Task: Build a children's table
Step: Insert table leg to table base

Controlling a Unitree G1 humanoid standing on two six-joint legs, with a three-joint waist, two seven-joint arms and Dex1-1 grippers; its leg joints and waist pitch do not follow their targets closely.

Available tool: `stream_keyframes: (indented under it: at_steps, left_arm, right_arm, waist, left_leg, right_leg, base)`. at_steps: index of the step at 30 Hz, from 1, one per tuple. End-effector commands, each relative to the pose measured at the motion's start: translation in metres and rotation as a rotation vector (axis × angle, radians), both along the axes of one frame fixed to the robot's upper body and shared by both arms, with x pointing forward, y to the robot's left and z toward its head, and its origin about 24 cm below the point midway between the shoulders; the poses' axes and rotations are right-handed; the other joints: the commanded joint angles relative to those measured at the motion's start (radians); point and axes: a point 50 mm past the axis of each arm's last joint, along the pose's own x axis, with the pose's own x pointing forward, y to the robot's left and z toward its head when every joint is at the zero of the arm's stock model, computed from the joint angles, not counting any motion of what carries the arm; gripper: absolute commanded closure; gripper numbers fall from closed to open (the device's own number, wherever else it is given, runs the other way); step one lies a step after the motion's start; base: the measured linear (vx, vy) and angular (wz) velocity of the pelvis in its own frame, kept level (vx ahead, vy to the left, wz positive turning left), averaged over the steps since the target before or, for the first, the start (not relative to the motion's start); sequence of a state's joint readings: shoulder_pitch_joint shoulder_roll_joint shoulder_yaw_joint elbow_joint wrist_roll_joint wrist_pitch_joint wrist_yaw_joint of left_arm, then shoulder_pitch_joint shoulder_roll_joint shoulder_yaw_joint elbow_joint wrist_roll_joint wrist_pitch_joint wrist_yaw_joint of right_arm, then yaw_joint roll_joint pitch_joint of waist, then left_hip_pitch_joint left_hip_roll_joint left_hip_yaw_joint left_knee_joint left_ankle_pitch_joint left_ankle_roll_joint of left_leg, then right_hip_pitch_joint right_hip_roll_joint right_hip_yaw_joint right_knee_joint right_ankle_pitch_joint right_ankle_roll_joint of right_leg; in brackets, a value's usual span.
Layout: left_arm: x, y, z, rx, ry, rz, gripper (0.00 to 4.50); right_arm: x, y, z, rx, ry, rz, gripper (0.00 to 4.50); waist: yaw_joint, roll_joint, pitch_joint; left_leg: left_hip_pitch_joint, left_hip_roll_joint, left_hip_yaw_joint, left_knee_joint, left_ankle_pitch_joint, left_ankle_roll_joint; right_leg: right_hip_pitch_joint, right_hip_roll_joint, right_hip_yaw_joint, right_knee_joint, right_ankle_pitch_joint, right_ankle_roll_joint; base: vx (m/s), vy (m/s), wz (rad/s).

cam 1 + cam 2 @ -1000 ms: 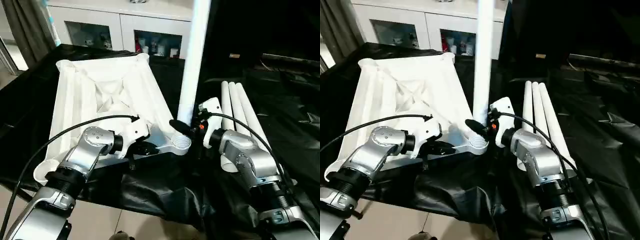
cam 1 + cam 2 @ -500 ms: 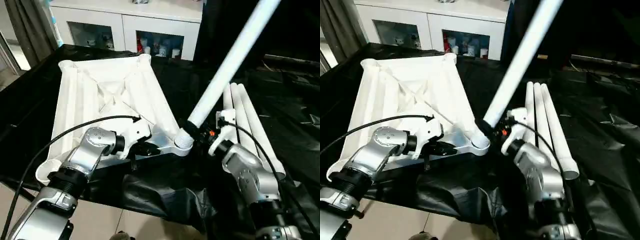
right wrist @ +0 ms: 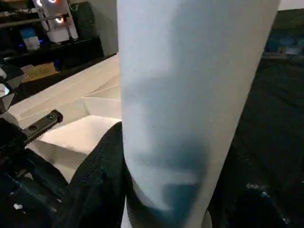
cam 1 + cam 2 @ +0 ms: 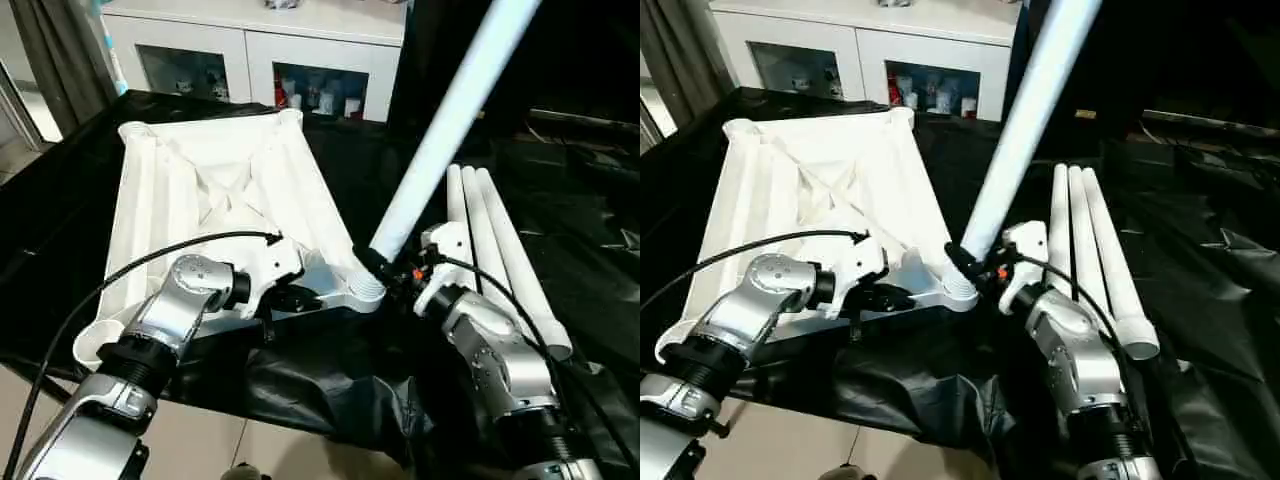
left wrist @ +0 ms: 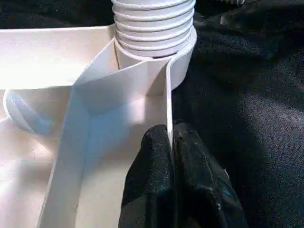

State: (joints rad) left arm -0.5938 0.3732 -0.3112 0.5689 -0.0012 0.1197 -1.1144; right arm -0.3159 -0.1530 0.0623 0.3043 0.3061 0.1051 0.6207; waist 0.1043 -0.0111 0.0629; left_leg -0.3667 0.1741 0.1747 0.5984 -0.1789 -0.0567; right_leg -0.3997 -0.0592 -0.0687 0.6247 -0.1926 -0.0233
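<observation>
One tabletop [image 4: 215,190] lay ribbed side up on the black cloth [image 4: 330,375]. Of four legs, three spare legs [image 4: 490,240] lay side by side at three o'clock. The fourth leg [image 4: 450,120] leaned toward one o'clock from the near corner socket [image 4: 365,290], pinched by the right gripper [image 4: 385,268]. The left gripper [image 5: 171,142], forearm low, clamped the tabletop's thin wall.

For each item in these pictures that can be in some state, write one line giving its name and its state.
Tabletop: upside down, ribbed underside up, on the black cloth.
Held leg: tilted, lower end at the near corner socket.
Spare legs: three, lying side by side on the cloth.
Left gripper: shut on the tabletop's rim.
Right gripper: shut on the held leg, near its base.
Cabinet: glass doors closed.
</observation>
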Motion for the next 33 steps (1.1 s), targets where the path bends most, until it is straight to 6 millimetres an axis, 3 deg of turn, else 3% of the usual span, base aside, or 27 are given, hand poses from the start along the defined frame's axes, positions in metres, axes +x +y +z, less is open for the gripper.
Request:
stream_keyframes:
  at_steps: [1,8,18,28,33]
  left_arm:
    - [0.006,-0.002,0.012,-0.047,-0.046,0.007,4.5]
    - [0.006,-0.001,0.012,-0.036,-0.042,-0.002,4.5]
    - [0.002,-0.001,0.015,-0.042,-0.041,-0.078,4.5]
    - [-0.016,0.0,0.018,-0.079,0.024,-0.257,4.5]
    - [-0.017,0.001,0.02,-0.084,0.029,-0.271,4.5]
  right_arm:
    - [-0.009,-0.005,-0.032,-0.148,0.129,0.025,2.62]
    - [-0.005,-0.002,-0.034,-0.189,0.165,0.091,2.62]
    - [-0.007,-0.01,-0.039,-0.246,0.178,0.238,2.62]
    - [-0.013,-0.022,-0.043,-0.206,0.227,0.377,2.62]
    - [-0.016,-0.027,-0.047,-0.212,0.247,0.42,2.62]
  waist:
    - [-0.002,0.004,-0.055]
    - [-0.011,0.003,-0.05]
    - [-0.014,0.003,-0.049]
    - [-0.011,0.008,-0.06]
    - [-0.008,0.005,-0.057]
  left_leg:
    - [0.012,0.061,-0.026,-0.085,-0.273,0.006]
    - [0.012,0.06,-0.028,-0.087,-0.304,0.004]
    - [0.012,0.061,-0.027,-0.087,-0.305,0.015]
    - [0.011,0.067,-0.023,-0.087,-0.225,0.041]
    - [0.015,0.067,-0.022,-0.089,-0.256,0.032]
  right_leg:
    - [0.04,-0.1,0.062,-0.097,-0.322,-0.165]
    - [0.039,-0.102,0.063,-0.103,-0.383,-0.154]
    - [0.039,-0.102,0.063,-0.104,-0.356,-0.17]
    - [0.05,-0.099,0.058,-0.086,-0.168,-0.236]
    - [0.05,-0.101,0.059,-0.093,-0.238,-0.226]
  base:
    - [0.0,0.0,0.0]
    - [0.0,0.0,0.0]
    - [0.0,0.0,0.0]
    - [0.0,0.0,0.0]
    - [0.0,0.0,0.0]
